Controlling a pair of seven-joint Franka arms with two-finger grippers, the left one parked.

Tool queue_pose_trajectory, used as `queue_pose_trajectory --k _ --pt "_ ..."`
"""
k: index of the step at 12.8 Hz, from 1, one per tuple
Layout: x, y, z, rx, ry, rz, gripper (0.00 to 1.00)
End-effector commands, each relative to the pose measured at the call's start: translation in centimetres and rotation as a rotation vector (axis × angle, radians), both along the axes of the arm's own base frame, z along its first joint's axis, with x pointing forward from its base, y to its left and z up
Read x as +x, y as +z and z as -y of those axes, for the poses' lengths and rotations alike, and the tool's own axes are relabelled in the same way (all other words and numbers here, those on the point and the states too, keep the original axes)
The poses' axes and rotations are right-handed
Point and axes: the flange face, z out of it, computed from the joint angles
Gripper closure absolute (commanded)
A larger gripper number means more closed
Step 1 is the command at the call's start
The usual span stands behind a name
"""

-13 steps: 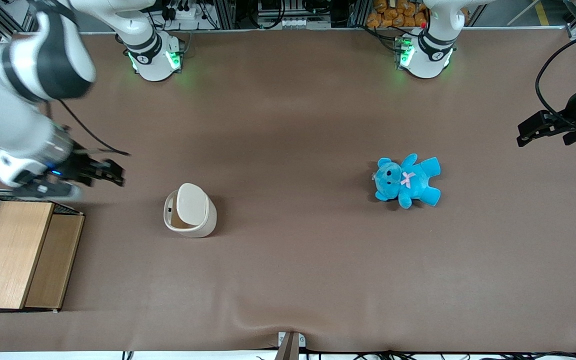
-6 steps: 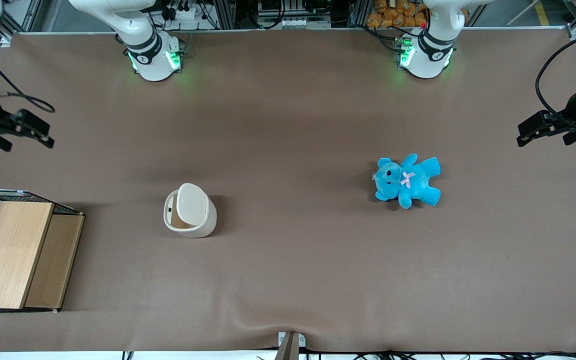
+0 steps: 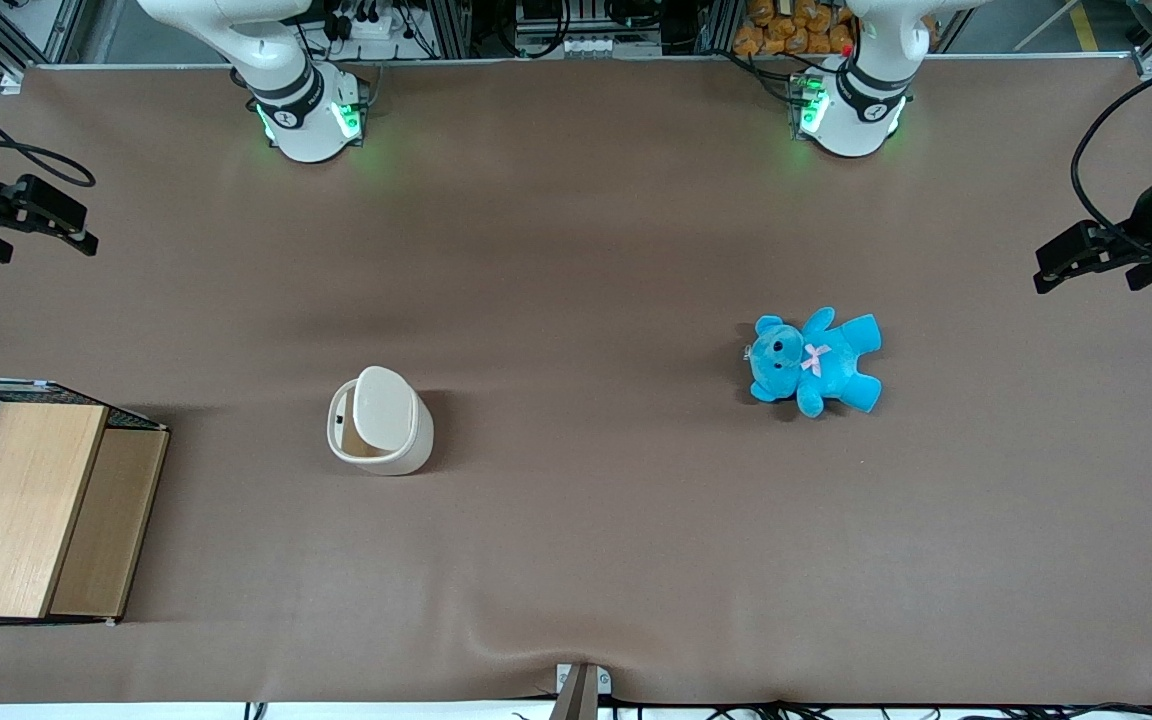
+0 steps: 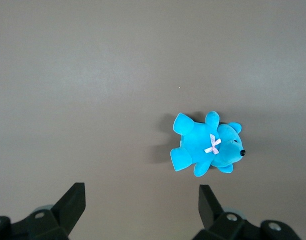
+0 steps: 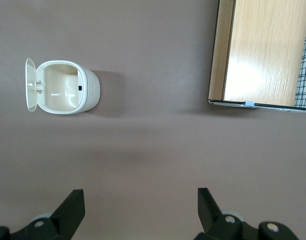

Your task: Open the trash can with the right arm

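Observation:
The cream-white trash can (image 3: pixel 379 420) stands on the brown table, its lid tipped up so the hollow inside shows. In the right wrist view the trash can (image 5: pixel 68 93) shows its open mouth with the lid (image 5: pixel 30 84) standing on edge beside it. My right gripper (image 3: pixel 76 225) is open and empty, high above the table at the working arm's end, far from the can and farther from the front camera than it. Its open fingertips (image 5: pixel 71 207) show in the right wrist view, with the gripper (image 5: pixel 141 210) over bare table.
A wooden-topped wire crate (image 3: pixel 26 510) sits at the working arm's end, near the front edge; it also shows in the right wrist view (image 5: pixel 262 52). A blue teddy bear (image 3: pixel 814 362) lies toward the parked arm's end, seen too in the left wrist view (image 4: pixel 207 147).
My right arm has pulled away from beside the trash can, rising and retreating to the working arm's end of the table. The trash can stays in place with its lid up.

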Motion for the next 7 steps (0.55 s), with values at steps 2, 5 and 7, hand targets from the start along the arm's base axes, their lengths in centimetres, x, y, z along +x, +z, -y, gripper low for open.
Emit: queue_pose_trajectory --k 2,5,7 --pt "-0.39 2.22 -0.51 -0.026 0.009 -0.017 0.0" --pt "-0.83 2.51 -0.49 -0.029 -0.01 -0.046 0.0" --pt "-0.91 2.8 -0.61 -0.026 -0.039 -0.047 0.0"
